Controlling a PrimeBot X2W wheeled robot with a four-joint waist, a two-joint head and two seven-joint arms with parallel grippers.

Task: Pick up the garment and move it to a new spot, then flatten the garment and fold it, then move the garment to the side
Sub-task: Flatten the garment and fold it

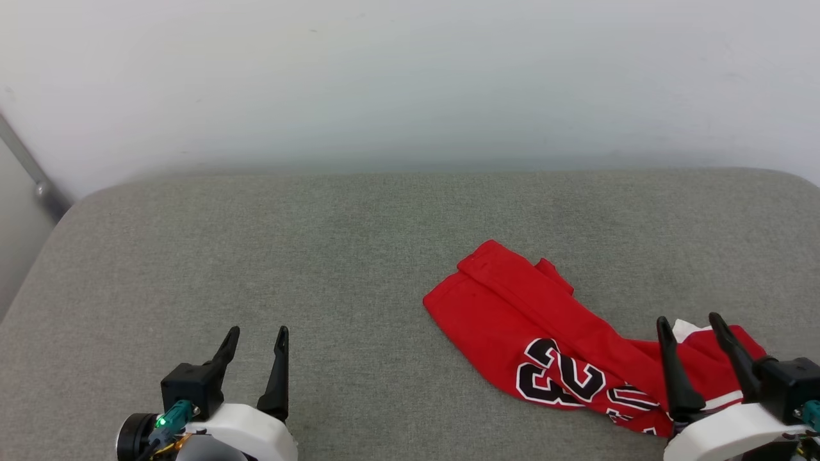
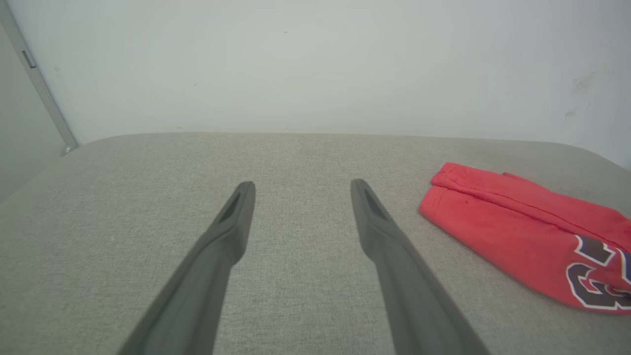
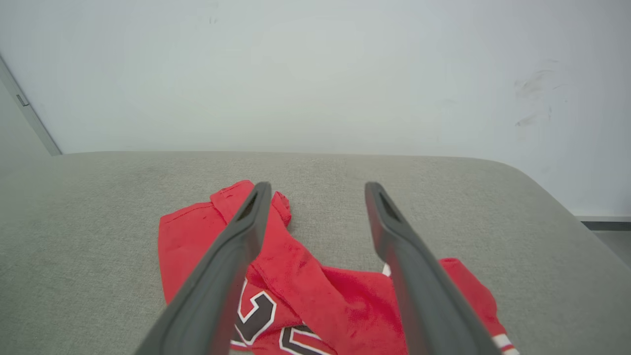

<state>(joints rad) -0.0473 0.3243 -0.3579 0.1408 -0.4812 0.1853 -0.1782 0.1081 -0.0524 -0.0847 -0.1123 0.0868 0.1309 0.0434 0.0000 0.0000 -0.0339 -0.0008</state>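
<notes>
The garment [image 1: 532,326], a red jersey with a black "23" outlined in white, lies bunched and folded over on the grey cushion at the right front. It also appears as a red heap [image 2: 517,227] at the right of the left wrist view. My right gripper [image 1: 690,319] stands open high above the garment's near right end, its fingers [image 3: 231,251] spread over the red cloth [image 3: 305,276] with nothing between them. My left gripper [image 1: 256,333] stands open and empty at the lower left, well apart from the garment, over bare cushion [image 2: 300,217].
The grey cushion [image 1: 320,243] runs wide to the left and behind the garment. A pale wall [image 1: 410,77] stands behind it. A metal bar [image 1: 32,173] leans at the far left edge. The cushion's rounded right edge [image 3: 557,207] drops off near the garment.
</notes>
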